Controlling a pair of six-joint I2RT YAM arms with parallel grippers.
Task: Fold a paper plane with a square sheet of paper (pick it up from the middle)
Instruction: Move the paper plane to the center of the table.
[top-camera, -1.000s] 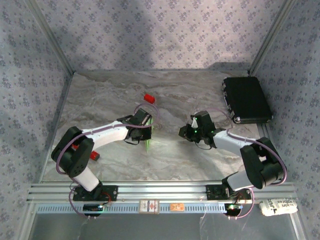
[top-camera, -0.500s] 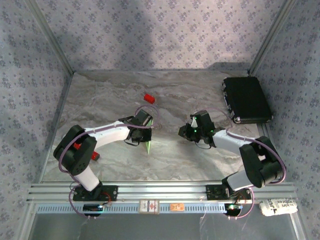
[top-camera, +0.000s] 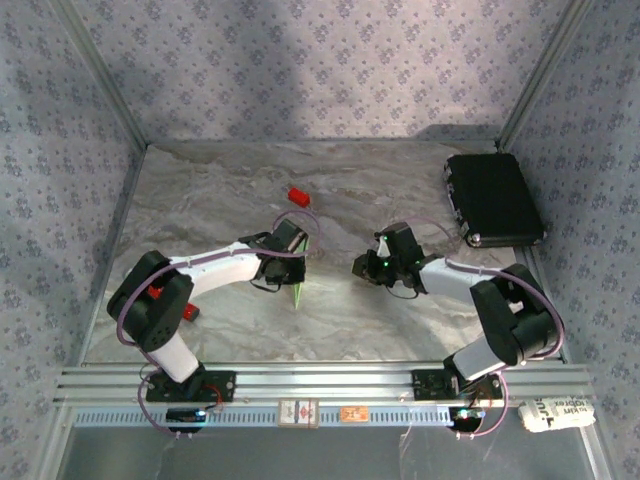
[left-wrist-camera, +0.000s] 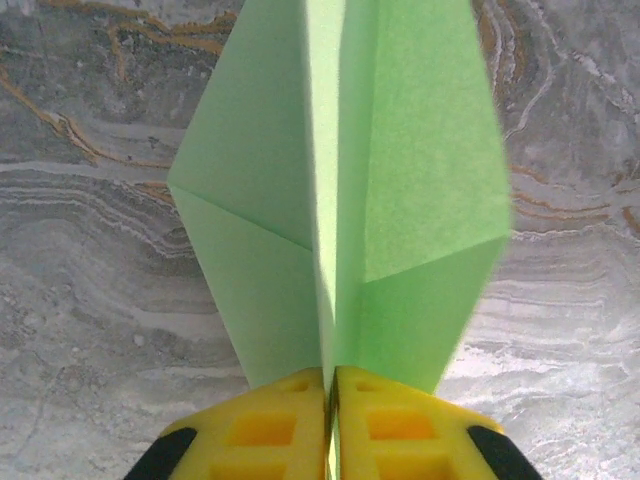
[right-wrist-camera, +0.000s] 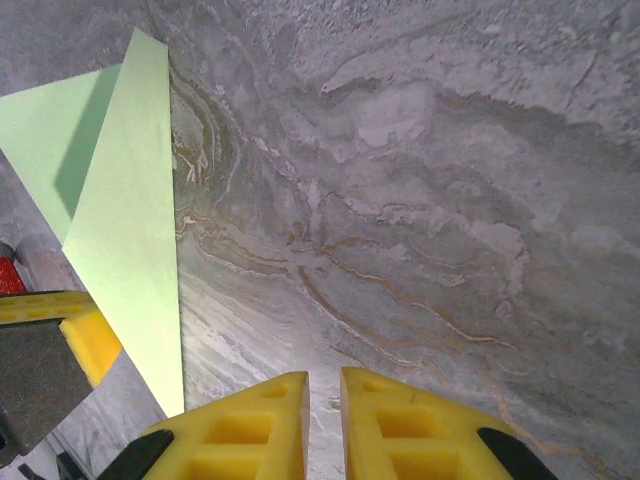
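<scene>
Paper plane (left-wrist-camera: 340, 200), pale green with two wings splayed off a centre crease, is held over the marbled table (top-camera: 200, 200) just on the near side of the red block (top-camera: 297, 195), the left gripper (left-wrist-camera: 331, 385) pinching its crease. Right of the block, the right gripper (right-wrist-camera: 323, 395) hovers beside the plane, fingers almost together on nothing.
</scene>
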